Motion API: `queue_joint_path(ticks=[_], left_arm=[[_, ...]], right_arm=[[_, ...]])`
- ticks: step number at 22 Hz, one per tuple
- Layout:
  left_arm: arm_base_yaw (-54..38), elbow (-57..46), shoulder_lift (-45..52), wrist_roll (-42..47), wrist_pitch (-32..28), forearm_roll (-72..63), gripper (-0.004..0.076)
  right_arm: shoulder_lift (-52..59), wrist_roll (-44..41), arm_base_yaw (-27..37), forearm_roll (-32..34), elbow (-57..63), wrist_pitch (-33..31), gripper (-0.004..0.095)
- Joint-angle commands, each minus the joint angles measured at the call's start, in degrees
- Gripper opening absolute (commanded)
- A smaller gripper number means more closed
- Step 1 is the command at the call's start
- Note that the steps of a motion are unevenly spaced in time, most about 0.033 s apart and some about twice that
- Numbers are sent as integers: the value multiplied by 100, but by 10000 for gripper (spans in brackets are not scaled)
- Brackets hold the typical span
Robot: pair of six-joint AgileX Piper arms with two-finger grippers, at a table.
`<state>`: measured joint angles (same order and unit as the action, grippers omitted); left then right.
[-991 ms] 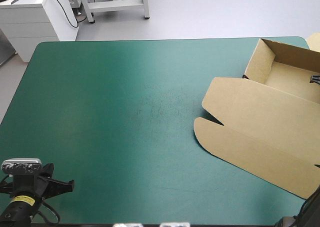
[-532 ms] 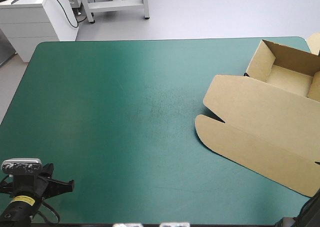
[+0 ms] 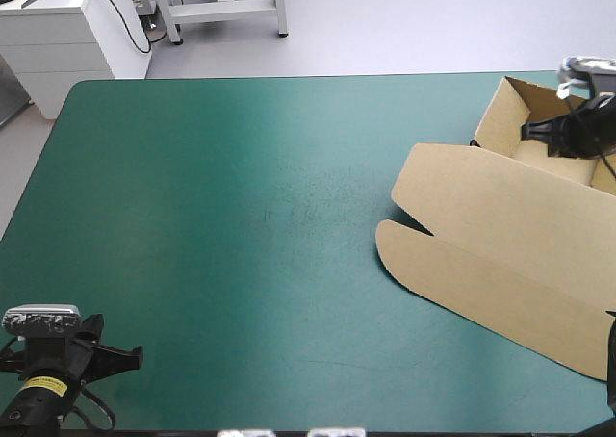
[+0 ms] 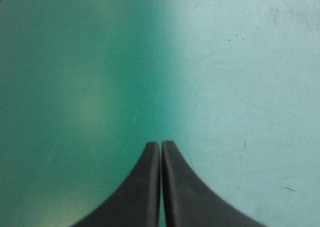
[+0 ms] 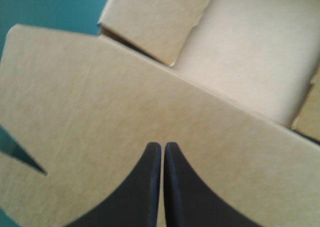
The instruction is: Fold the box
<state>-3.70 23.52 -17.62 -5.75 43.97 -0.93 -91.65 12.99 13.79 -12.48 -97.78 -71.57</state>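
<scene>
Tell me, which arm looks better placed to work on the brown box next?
Probably the right: the right gripper hovers over the box, by its open tray, fingers shut. The left gripper sits at the near left corner over bare teal-green cover, far away.

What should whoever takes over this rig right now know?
Left gripper: shut, empty, over bare teal-green cover at the near left corner.
Right gripper: shut, empty, above the box at the table's far right.
Box: an open tray with walls raised, its lid flat on the cover toward the near edge.
Done: tray walls up.
Left: the lid is flat and unfolded, so it is probably next.
</scene>
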Motion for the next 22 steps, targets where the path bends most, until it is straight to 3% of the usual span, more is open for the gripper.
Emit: queue_joint_path(ticks=[1,8,15,22], left_arm=[[12,144,-51,56,-352,-10,-8],[12,144,-51,127,-365,-13,-8],[12,121,-11,99,-633,-166,-8],[12,96,614,-147,-661,-299,-8]], right_arm=[[595,165,-428,-137,531,15,-6],[2383,424,-1409,-126,2652,960,-6],[4458,467,-1412,-180,4430,2360,-6],[5304,671,-1412,-91,5289,2930,-21]])
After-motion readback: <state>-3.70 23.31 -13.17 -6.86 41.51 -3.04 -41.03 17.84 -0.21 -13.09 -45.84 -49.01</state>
